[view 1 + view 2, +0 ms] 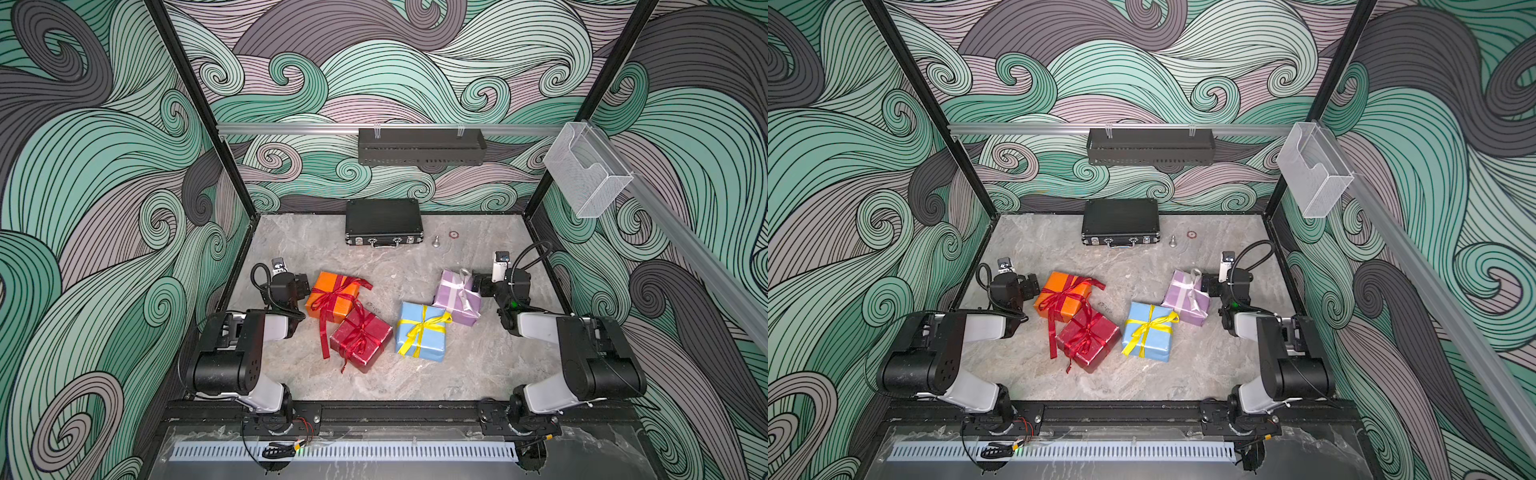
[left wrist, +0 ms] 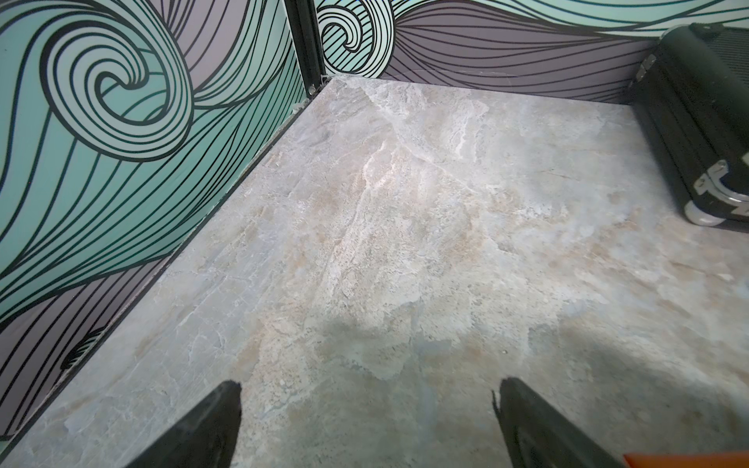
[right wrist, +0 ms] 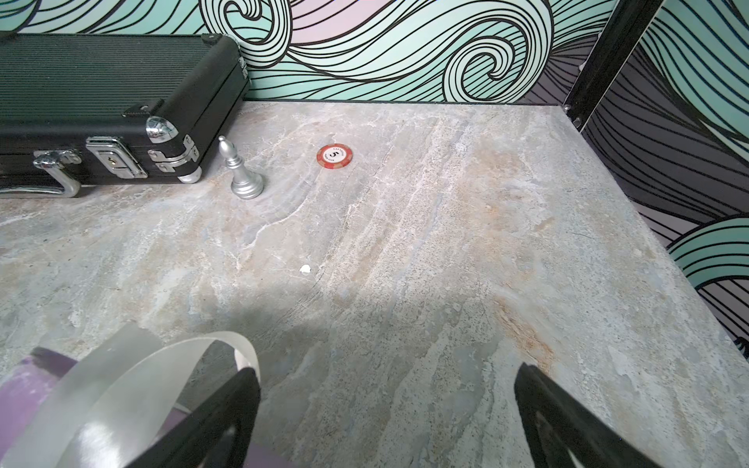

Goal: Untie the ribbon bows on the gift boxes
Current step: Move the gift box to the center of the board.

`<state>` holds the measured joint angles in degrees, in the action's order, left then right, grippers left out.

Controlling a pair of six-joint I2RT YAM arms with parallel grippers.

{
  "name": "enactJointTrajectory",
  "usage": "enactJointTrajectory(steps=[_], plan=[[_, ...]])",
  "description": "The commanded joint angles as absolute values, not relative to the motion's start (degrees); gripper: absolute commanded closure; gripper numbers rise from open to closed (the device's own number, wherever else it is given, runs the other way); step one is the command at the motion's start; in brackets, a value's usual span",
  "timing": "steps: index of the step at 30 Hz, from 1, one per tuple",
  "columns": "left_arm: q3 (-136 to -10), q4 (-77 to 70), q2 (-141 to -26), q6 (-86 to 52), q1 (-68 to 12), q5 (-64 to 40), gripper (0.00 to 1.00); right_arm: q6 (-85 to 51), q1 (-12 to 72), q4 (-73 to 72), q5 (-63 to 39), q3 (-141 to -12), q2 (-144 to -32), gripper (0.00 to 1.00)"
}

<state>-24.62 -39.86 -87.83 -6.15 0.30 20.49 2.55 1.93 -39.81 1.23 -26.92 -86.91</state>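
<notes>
Four gift boxes sit mid-table, each with a tied ribbon bow: an orange box [image 1: 347,291] with a red bow [image 1: 332,296], a glossy red box [image 1: 374,347] with a red bow [image 1: 358,334], a light blue box [image 1: 432,343] with a yellow bow [image 1: 424,326], and a lilac box [image 1: 446,297] with a silvery bow [image 1: 462,286]. My left gripper [image 1: 302,286] stands open just left of the orange box; the left wrist view shows only bare table between its fingers. My right gripper [image 1: 477,286] is open at the lilac box's right side, one finger beside the silvery loop [image 3: 133,364].
A flat black latched case [image 1: 383,222] lies at the back. A silver chess piece [image 3: 243,174] and a red poker chip [image 3: 334,156] sit to its right. A black tray [image 1: 419,145] and a clear holder [image 1: 586,170] hang on the rails above.
</notes>
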Motion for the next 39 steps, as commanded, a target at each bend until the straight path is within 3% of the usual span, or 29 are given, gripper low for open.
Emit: enactJointTrajectory(steps=[1, 19, 23, 26, 31, 34, 39], plan=[[-26.2, -39.7, -87.4, -6.0, 0.5, 19.9, 0.01, 2.5, 2.1, -40.2, 1.6, -27.5, -86.8, 0.01], [-26.1, -39.8, -87.2, -6.1, 0.3, 20.2, 0.01, 2.4, 2.2, -40.8, 2.2, -27.1, -86.4, 0.01], [-27.5, -36.0, -84.6, -5.2, -0.7, 23.2, 0.01, 2.9, 2.6, -28.5, 1.7, -31.7, -81.1, 0.01], [-32.0, -24.9, -80.1, -7.1, -1.2, 27.3, 0.01, 4.0, 4.3, -27.1, 1.5, -31.6, -76.5, 0.01], [-33.2, -24.4, -72.5, -7.3, -4.4, 31.0, 0.01, -0.4, 5.7, -22.6, -0.4, -33.0, -69.8, 0.01], [-35.0, -23.0, -66.7, -15.2, -5.4, 27.8, 0.01, -9.1, 5.8, -20.8, 1.2, -33.6, -65.2, 0.01], [-42.5, -6.2, -60.6, -41.6, -5.5, 28.0, 0.01, -32.3, 5.5, -13.7, 7.6, -32.3, -58.8, 0.01]])
